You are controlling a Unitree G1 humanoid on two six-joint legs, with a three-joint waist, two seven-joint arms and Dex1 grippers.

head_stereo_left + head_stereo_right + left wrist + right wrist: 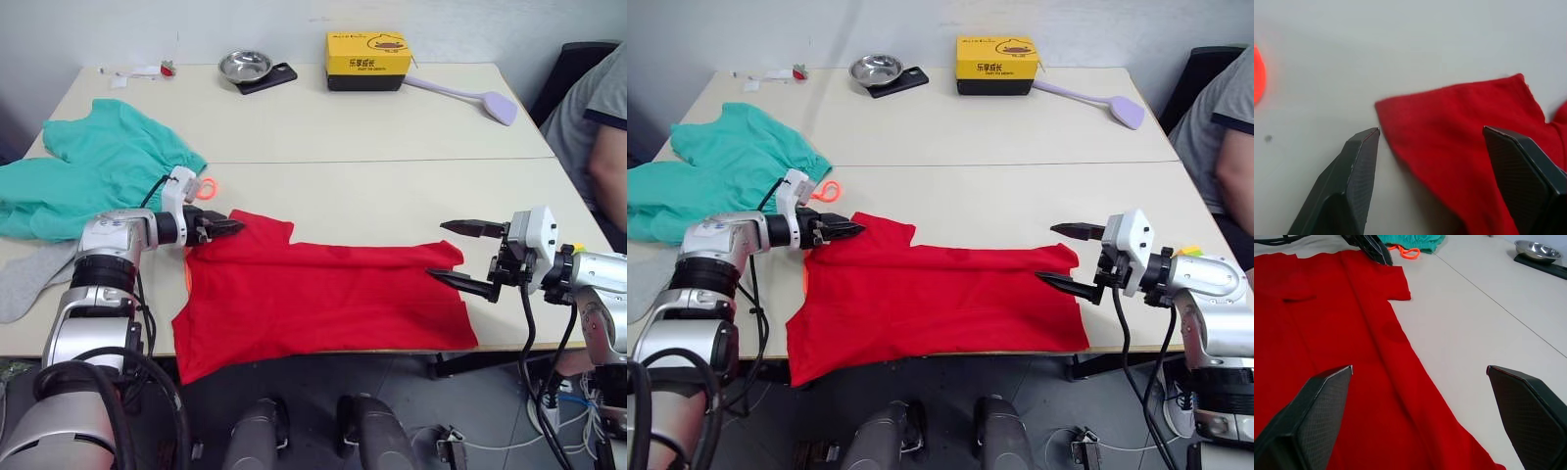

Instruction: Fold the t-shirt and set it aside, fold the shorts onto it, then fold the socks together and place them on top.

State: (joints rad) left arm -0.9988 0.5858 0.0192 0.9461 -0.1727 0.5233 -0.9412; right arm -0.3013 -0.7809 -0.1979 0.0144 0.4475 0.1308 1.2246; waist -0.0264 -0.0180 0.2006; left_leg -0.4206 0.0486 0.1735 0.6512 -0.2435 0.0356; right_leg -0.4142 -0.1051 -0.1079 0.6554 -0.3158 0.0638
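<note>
T-shirt (pixel 323 294) spread flat between both open hands

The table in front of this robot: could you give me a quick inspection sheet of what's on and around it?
Surface: pale table, two tops joined by a seam.
Job's things: red t-shirt spread flat along the near edge; green shorts bunched at the robot's left, orange drawstring looped beside them; grey sock at the near left edge.
Clutter: metal bowl on a dark phone-like slab, yellow box, lilac swatter, small bits at the far left corner.
Grippers: left gripper open at a shirt corner; right gripper open at the opposite shirt edge.
Cables: black cables hang from the right arm.
Surroundings: seated person at the robot's right, dark chair.
</note>
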